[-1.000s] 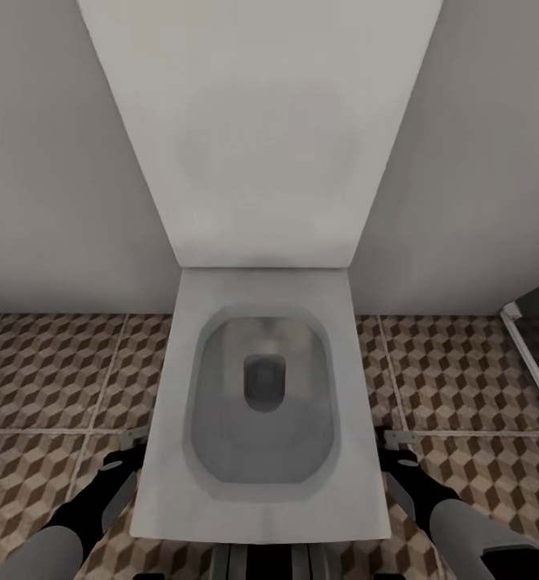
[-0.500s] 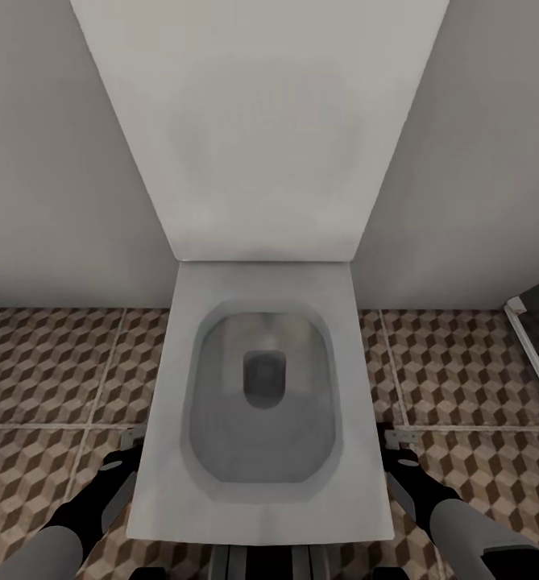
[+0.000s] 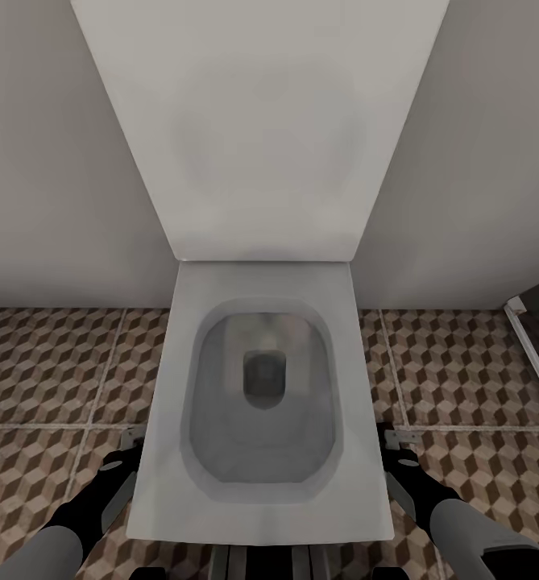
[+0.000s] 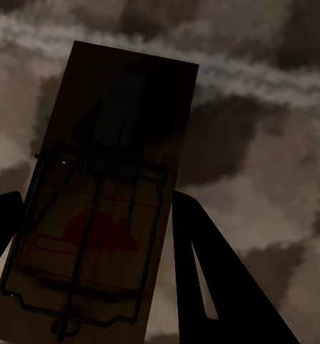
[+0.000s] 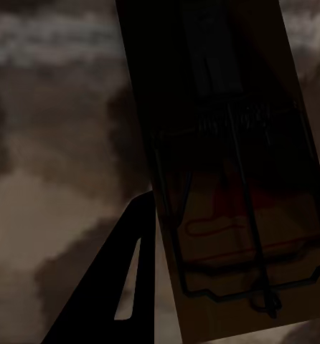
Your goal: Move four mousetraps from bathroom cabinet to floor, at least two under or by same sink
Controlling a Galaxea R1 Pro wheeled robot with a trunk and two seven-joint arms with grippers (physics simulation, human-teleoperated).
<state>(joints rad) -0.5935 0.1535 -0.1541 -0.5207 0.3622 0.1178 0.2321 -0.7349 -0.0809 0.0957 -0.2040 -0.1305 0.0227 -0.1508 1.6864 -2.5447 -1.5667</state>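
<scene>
each arm's got a mousetrap: the left trap (image 4: 95, 208) sits clamped between the left jaws (image 4: 88, 236), the right trap (image 5: 232, 172) is clamped in the right jaws (image 5: 232, 287), both blurry over the cube-pattern floor (image 3: 51, 370). in the head view both arms hang low either side of a white toilet (image 3: 261, 403), lid up against the wall (image 3: 51, 161).

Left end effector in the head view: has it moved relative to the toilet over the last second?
No. The left end effector sits beside the toilet rim just as before; only the camera shifted slightly.
</scene>
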